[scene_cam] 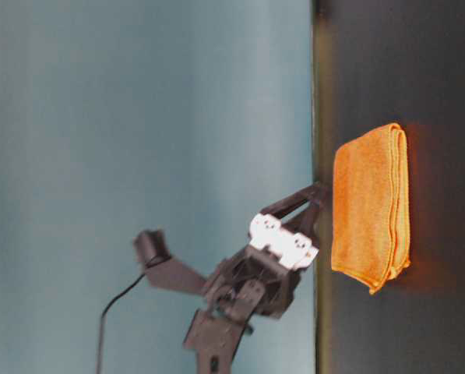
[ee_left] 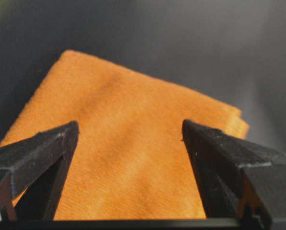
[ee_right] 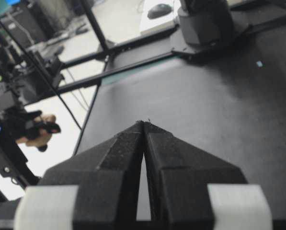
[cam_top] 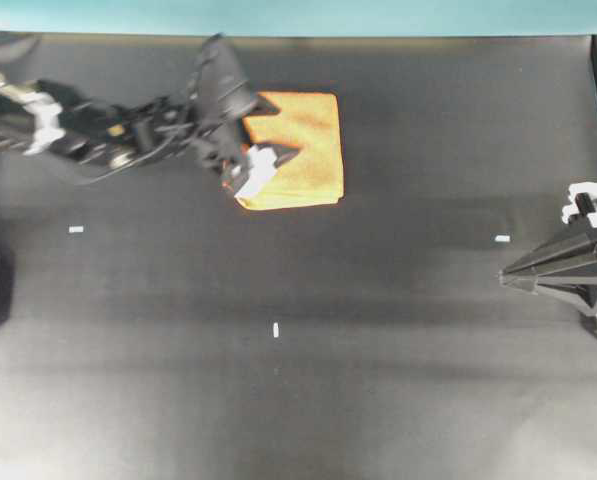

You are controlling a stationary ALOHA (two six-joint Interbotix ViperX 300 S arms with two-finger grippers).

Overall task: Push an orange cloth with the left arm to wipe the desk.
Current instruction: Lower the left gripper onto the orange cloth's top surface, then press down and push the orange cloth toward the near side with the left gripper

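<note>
The orange cloth (cam_top: 308,150) lies folded flat on the black desk (cam_top: 278,400), near the far edge and a little left of centre. My left gripper (cam_top: 283,130) is open, with its two fingers spread over the cloth's left part. In the left wrist view the cloth (ee_left: 133,91) fills the gap between the spread fingers of the left gripper (ee_left: 130,123). In the table-level view the left gripper (scene_cam: 319,214) is right at the cloth (scene_cam: 368,206); I cannot tell whether it touches. My right gripper (cam_top: 503,275) is shut and empty at the right edge, far from the cloth, and also shows in its wrist view (ee_right: 143,123).
A teal strip (cam_top: 298,15) runs along the desk's far edge, close behind the cloth. Small white tape marks sit at the left (cam_top: 76,229), the right (cam_top: 503,238) and the middle (cam_top: 276,330). Black frame parts stand at the left and right edges.
</note>
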